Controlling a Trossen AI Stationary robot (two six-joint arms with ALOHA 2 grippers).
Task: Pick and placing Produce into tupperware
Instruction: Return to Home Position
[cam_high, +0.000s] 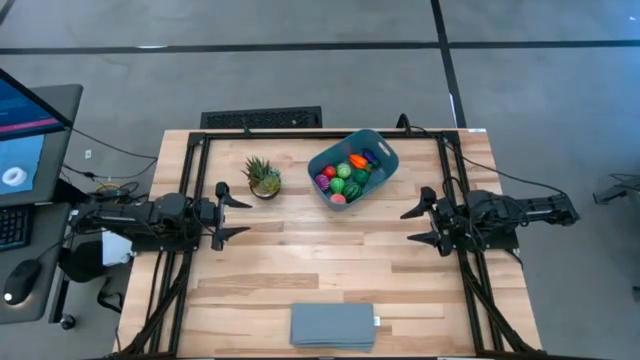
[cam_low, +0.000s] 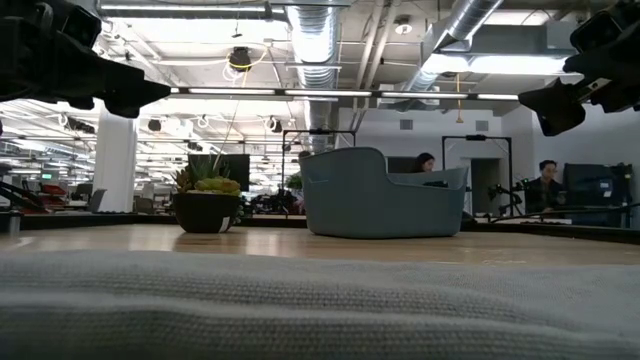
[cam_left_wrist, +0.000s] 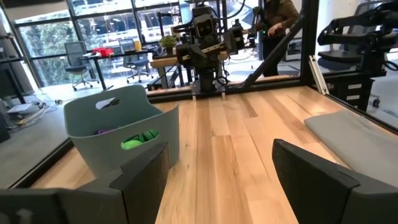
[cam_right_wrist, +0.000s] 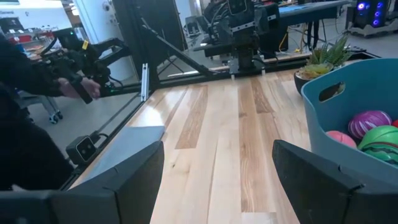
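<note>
- High view is showing the toy produce (cam_high: 347, 177) lying inside the teal bin (cam_high: 392, 165).
- Left gripper (cam_high: 247, 217) is hanging left of the bin, fingers spread wide, holding nothing.
- Right gripper (cam_high: 407, 227) is hanging right of the bin, fingers likewise spread and empty.

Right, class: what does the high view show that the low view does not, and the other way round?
Only the high view shows the produce lying inside the bin, and both arms whole, left arm and right arm, jaws open. Only the low view shows two people and ceiling ducts in the room behind. Both show the bin, the potted plant and the wooden table.
</note>
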